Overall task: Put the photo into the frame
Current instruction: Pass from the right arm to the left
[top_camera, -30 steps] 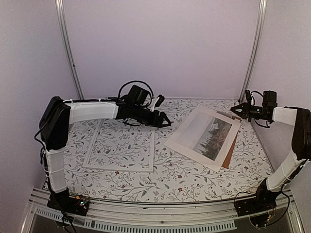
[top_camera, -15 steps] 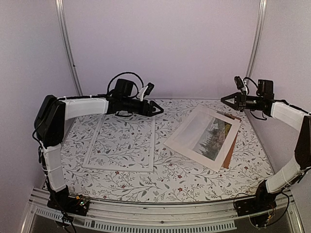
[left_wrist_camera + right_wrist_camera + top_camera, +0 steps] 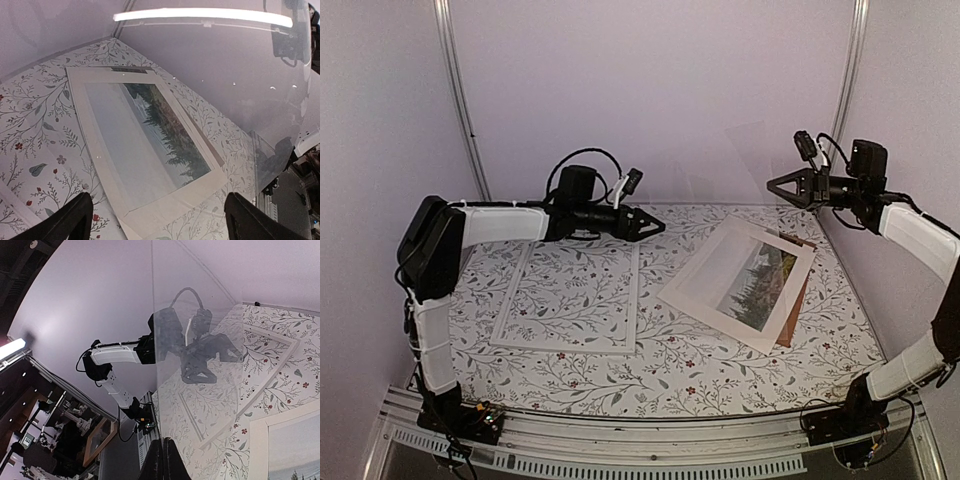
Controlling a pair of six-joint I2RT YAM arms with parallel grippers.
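Right gripper (image 3: 772,185) is pressed together, pinching one edge of a thin clear pane (image 3: 735,160). The pane is held up in the air, off to the gripper's front. It is probably lifted to clear the way for loading.

Left gripper (image 3: 658,226) is spread wide, holding nothing, and hovers facing the pane. It is likely there to steady or take the free edge.

The white-bordered landscape photo (image 3: 740,283) lies flat, picture up, below the right gripper and ahead of and below the left one. It sits on a brown hardboard backing panel (image 3: 798,308).

The thin white rectangular frame (image 3: 636,300) lies flat under and behind the left gripper, not yet loaded.

The surface is a white table cloth with a leaf-and-flower print (image 3: 700,370). The walls are plain and pale, with metal rails in the corners.
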